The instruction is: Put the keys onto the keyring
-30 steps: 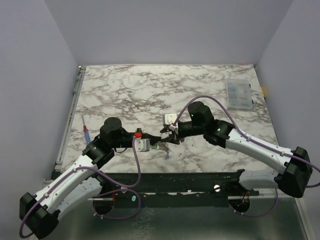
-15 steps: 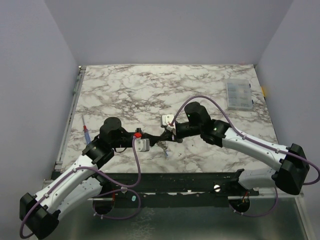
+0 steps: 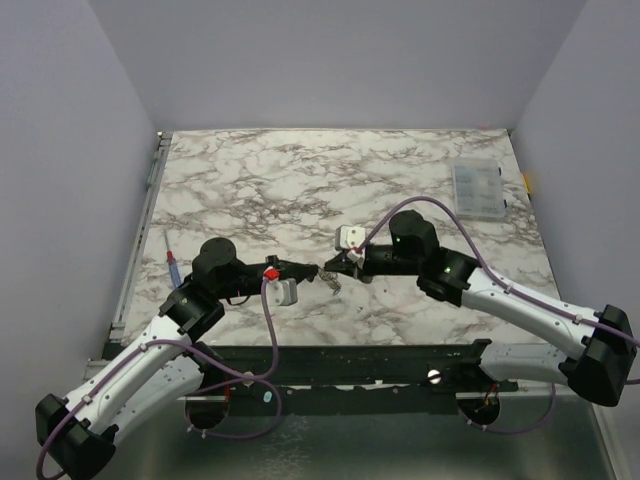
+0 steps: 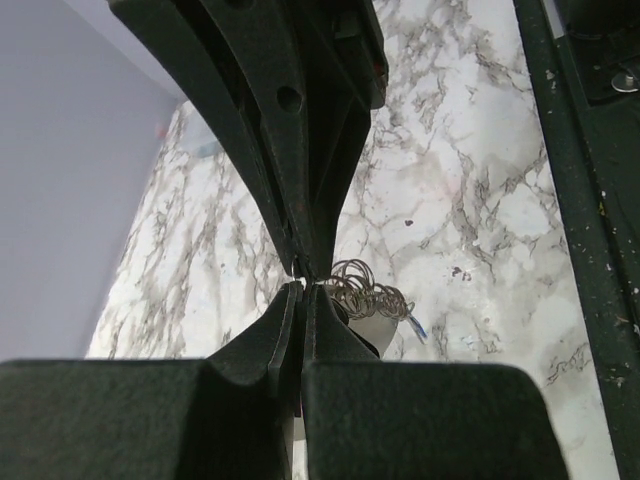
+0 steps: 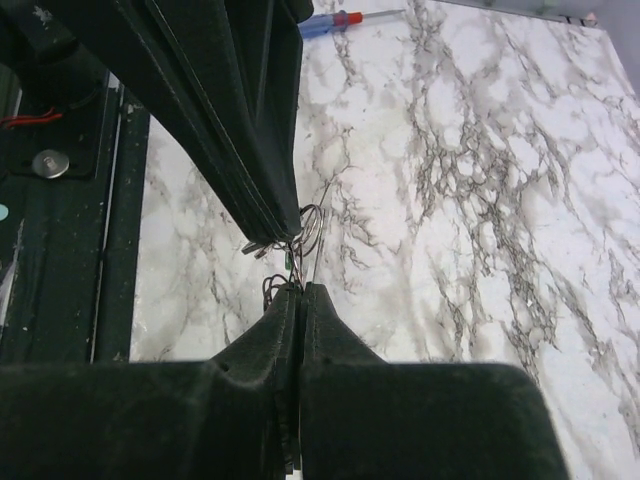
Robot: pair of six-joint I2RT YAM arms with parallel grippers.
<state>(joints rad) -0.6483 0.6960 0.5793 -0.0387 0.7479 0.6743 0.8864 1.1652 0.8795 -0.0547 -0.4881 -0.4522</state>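
Note:
The keyring (image 3: 325, 277) hangs above the marble table between the two gripper tips, near the table's front middle. My left gripper (image 3: 313, 270) is shut on its edge; the left wrist view shows my tips (image 4: 303, 290) pinched together with the wire loops of the keyring (image 4: 365, 292) just to the right. A blue key tip (image 4: 415, 325) sticks out beyond the loops. My right gripper (image 3: 333, 268) faces it, shut (image 5: 300, 288) on the thin wire of the keyring (image 5: 313, 225). A small green key piece (image 5: 289, 260) sits at the right tips.
A blue-and-red pen-like tool (image 3: 172, 265) lies at the left edge and also shows in the right wrist view (image 5: 340, 20). A clear compartment box (image 3: 477, 190) stands at the back right. A black rail (image 3: 350, 355) runs along the table's front edge.
The right arm has drawn back to the right and the left gripper has moved slightly left. The meeting point of the tips sits slightly higher, and the blue key no longer dangles below.

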